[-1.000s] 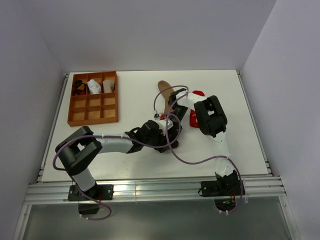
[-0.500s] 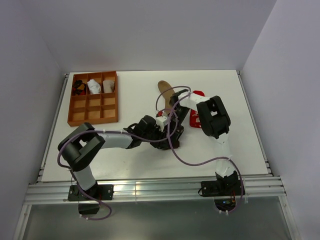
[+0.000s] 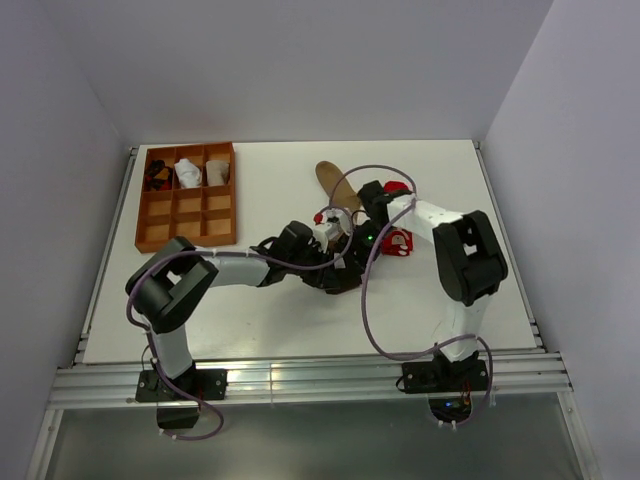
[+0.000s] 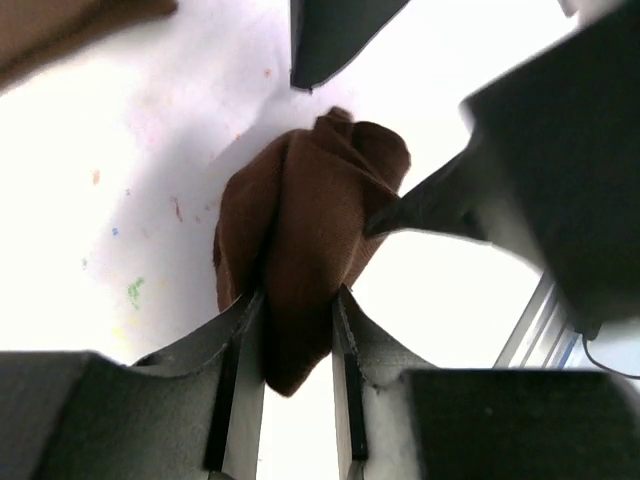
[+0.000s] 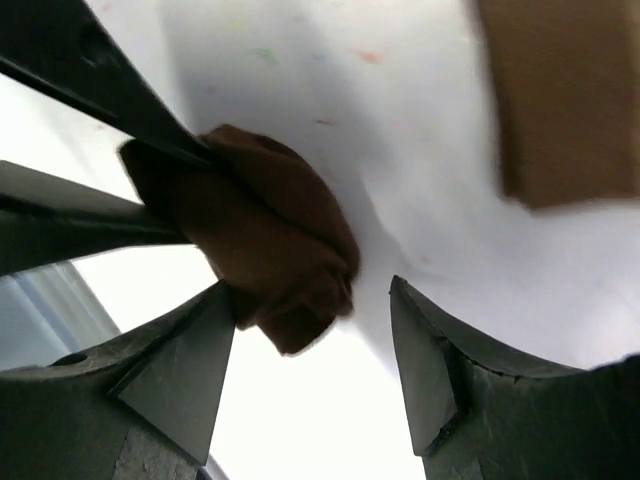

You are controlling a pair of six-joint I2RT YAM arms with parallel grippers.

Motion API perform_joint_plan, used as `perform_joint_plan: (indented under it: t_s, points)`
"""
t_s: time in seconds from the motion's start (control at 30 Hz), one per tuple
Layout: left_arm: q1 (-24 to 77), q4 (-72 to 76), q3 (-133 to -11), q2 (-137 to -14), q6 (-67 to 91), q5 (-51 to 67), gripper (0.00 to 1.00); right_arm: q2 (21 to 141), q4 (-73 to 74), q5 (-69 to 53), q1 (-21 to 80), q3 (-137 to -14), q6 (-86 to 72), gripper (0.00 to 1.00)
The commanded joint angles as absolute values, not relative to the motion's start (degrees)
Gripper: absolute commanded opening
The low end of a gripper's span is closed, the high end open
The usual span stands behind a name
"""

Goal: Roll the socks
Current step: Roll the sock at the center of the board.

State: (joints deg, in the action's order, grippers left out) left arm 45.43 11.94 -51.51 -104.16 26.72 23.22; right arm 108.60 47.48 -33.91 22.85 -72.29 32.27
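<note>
The dark brown sock [image 4: 310,220], bunched mid-roll on the worktop [image 3: 260,320], is clamped in the left hand [image 4: 298,330]. The right hand [image 5: 310,330] is spread open around it. A regrip to tuck the cuff is likely called for next.

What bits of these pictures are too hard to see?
- Brown sock: in the top view, hidden under the left gripper and right gripper.
- Red sock: in the top view, the right arm covers part of it, and its pattern is too small to make out.
- Tan sock: in the right wrist view, blurred and cut off by the top edge.
- Bundles in the tray: in the top view, too small for detail.
</note>
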Motion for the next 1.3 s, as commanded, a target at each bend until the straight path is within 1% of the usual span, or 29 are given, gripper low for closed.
perform_joint_plan:
  t_s: [0.0, 0.17, 0.2, 0.37, 0.57, 0.63, 0.7, 0.77, 0.87, 1.07, 1.27]
  points:
    - [43.9, 1.1, -51.6, -107.4, 29.3, 23.2, 0.00, 100.7, 38.1, -32.2, 20.0, -69.2, 34.8, 0.68]
    - [43.3, -1.4, -53.3, -109.0, 30.3, 25.2, 0.00, 95.1, 34.3, -34.0, 16.1, -63.6, 35.0, 0.69]
    - [43.2, -1.7, -53.3, -109.3, 30.4, 25.8, 0.00, 94.1, 34.1, -34.4, 15.6, -63.3, 35.0, 0.71]
    - [42.5, -3.9, -54.8, -110.7, 31.4, 27.5, 0.00, 92.2, 36.8, -37.5, 14.1, -62.0, 38.5, 0.70]
    - [41.5, -9.3, -58.3, -111.3, 31.7, 29.4, 0.00, 81.0, 30.4, -36.0, 15.2, -51.7, 46.8, 0.71]
    - [41.0, -13.0, -59.8, -112.0, 31.7, 30.8, 0.00, 76.6, 25.6, -33.6, 17.4, -48.4, 48.8, 0.72]
    - [40.8, -16.8, -62.3, -113.3, 31.5, 31.7, 0.00, 72.2, 22.1, -30.6, 19.2, -43.7, 49.4, 0.76]
    - [40.3, -18.8, -64.7, -114.5, 31.3, 33.7, 0.00, 69.5, 19.4, -29.1, 22.4, -41.1, 49.8, 0.77]
    - [38.9, -21.0, -67.0, -115.9, 31.6, 37.4, 0.00, 67.9, 16.3, -26.1, 27.2, -38.2, 50.1, 0.77]
    - [38.1, -24.9, -70.3, -118.2, 29.9, 40.4, 0.00, 65.4, 8.0, -19.0, 35.8, -31.4, 51.9, 0.78]
    - [37.9, -26.3, -71.5, -120.1, 28.6, 42.4, 0.00, 64.7, 1.9, -14.4, 40.2, -27.2, 54.9, 0.79]
